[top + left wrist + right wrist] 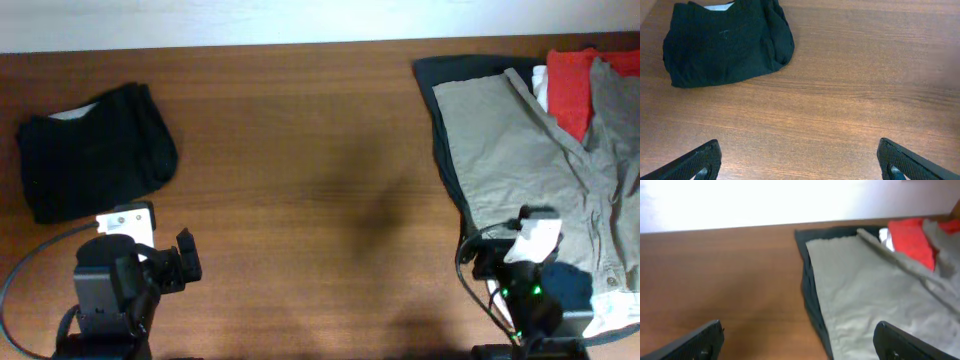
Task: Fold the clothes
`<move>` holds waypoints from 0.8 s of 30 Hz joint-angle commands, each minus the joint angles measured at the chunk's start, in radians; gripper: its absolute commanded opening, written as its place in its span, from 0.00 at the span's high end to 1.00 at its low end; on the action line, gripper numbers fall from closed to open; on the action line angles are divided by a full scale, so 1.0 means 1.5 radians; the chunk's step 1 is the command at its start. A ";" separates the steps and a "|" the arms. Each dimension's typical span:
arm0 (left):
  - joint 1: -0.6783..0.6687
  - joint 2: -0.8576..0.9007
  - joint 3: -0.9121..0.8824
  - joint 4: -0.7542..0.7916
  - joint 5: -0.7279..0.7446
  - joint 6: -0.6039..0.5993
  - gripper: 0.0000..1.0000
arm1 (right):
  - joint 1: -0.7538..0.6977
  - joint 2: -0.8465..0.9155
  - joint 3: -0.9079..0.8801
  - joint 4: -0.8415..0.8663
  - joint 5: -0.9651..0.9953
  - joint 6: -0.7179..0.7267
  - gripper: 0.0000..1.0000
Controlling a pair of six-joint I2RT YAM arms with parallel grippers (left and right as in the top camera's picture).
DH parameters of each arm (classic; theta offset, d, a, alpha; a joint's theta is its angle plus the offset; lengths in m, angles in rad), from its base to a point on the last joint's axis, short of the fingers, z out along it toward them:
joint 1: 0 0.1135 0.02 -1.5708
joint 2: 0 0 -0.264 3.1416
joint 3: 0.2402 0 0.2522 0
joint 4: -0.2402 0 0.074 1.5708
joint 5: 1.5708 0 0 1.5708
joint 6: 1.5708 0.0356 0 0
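Black shorts: the black shorts (95, 150) lie in a compact, bunched bundle on the far left part of the wooden table (300, 150), close to its back edge.
Lining: a sliver of pale lining (720, 7) peeks out at the bundle's far edge.
Mark: a tiny light mark (725, 33) sits on the upper face of the fabric.
Left pincer: the left pincer (799, 150) hangs over bare wood with its two dark fingers (700, 162) spread wide, holding nothing.
Shorts against left pincer: in the left wrist view the bundle lies ahead of the fingers and off to their left, well apart from both, with open table between. From overhead the left pincer (185, 262) sits nearer the front edge, below and a little right of the bundle.
Right pincer: the right pincer (799, 327) is likewise spread wide and empty, held well up at the near edge of a clothes heap.
Shorts against right pincer: the whole width of the table lies between them.
Heap on the right: a khaki garment (500, 140) lies spread over a dark one (440, 70), with a red piece (570, 80) and a grey one (615, 110) beyond.
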 commanded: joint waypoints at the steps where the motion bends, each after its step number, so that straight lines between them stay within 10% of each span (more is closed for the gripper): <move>1: 0.002 -0.001 -0.001 0.003 0.007 -0.006 0.01 | 0.013 -0.129 -0.138 0.123 -0.007 -0.005 0.01; 6: 0.002 -0.001 -0.001 0.003 0.007 -0.006 0.01 | 0.024 -0.194 -0.301 0.381 0.037 -0.056 0.02; 10: 0.002 -0.001 -0.001 0.003 0.007 -0.006 0.01 | 0.025 -0.194 -0.301 0.229 0.033 -0.121 0.01; 24: 0.002 -0.001 -0.001 0.003 0.007 -0.006 0.01 | 0.025 -0.194 -0.301 0.230 0.033 -0.122 0.01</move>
